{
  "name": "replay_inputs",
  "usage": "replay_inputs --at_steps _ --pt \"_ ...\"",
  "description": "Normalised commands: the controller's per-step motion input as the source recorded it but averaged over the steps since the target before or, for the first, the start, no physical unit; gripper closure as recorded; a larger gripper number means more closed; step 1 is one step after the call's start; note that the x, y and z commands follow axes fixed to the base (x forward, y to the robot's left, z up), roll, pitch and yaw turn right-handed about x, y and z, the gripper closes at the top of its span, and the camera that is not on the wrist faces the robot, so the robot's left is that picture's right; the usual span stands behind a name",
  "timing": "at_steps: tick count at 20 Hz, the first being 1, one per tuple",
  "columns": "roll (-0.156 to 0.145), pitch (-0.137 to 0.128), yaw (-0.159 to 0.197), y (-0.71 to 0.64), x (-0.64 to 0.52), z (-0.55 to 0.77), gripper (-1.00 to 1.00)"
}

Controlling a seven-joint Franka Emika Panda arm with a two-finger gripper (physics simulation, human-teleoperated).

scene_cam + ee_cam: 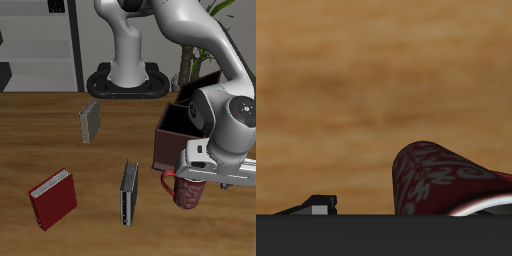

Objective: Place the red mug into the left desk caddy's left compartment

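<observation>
Wood-grain table (40, 130), with shelving and a plant behind it, carries all items.

Exterior view: one mug (189, 190) is present, dark red and mottled, standing just under the gripper (192, 183) close to the table's front edge and just in front of the caddy (172, 135). Its base touches the table. The mug's handle loop shows at its side, toward the table's middle. One dark brown caddy is visible, largely hidden behind the arm; at least two of its compartments can be told apart from here. Three books are counted: one red book (53, 198) standing upright near the front edge, one grey book (129, 192) standing on edge near the mug, and one grey book (90, 121) farther back. One arm, one gripper.

Wrist view: the mug (441, 178) fills the space next to the gripper body, its pale rim just showing. One fingertip (322, 203) is partly seen. The fingers appear open, with a gap between the visible fingertip and the mug.

Handling judgement: the mug is probably rigid glazed ceramic, moderately heavy, smooth enough to slip or swing in a pinch, and liable to chip if knocked on the caddy wall. A grip across the wall at the rim, away from the handle, looks soundest.
</observation>
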Motion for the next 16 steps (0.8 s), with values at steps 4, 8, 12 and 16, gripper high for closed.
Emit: replay_inputs --at_steps 4,8,12,16 --pt "-0.018 -0.007 -0.011 -0.06 -0.01 0.00 1.00" --pt "-0.018 -0.038 -0.002 -0.03 -0.09 0.26 1.00" --pt "-0.060 -0.078 0.014 -0.03 -0.15 0.54 1.00" --pt "-0.028 -0.055 0.001 -0.04 -0.16 0.46 1.00"
